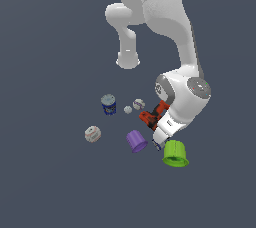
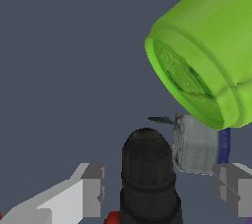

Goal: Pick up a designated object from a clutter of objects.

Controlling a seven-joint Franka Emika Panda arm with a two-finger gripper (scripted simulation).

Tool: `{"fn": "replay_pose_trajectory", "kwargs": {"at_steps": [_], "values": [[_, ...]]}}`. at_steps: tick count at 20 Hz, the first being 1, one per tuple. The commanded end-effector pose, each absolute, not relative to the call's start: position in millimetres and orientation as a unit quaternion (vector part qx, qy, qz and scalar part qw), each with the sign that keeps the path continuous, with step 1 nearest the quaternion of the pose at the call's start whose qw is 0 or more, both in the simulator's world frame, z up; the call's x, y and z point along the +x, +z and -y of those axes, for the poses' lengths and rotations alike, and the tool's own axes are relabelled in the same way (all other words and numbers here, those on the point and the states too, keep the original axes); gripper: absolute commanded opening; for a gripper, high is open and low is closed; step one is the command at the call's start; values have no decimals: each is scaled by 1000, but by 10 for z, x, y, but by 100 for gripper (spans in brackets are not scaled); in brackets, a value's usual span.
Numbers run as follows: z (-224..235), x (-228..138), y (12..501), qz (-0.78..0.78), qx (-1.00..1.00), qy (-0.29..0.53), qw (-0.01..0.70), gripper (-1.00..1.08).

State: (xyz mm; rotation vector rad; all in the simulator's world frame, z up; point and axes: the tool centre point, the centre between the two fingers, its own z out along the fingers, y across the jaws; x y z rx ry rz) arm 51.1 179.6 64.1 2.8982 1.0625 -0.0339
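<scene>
Claw spread astride one drill; two cups, two baseballs.

Both renders show flat, even, moderately dim illumination with no distinct light source; the dark slate counter carries no cast shadows and no glare. The arm shades softly from white to grey, and the lime-green cup shows only a mild gradient across its wall. Edges are coarse and slightly soft at low resolution; no edge distortion is visible.
</scene>
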Motion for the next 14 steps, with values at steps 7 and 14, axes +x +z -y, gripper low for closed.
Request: {"fn": "replay_pose_trajectory", "kwargs": {"at_steps": [7,14], "values": [[-1817,503,550,-348,937,-11,27,68],[-1810,496,312,-349,937,-11,27,68]]}}
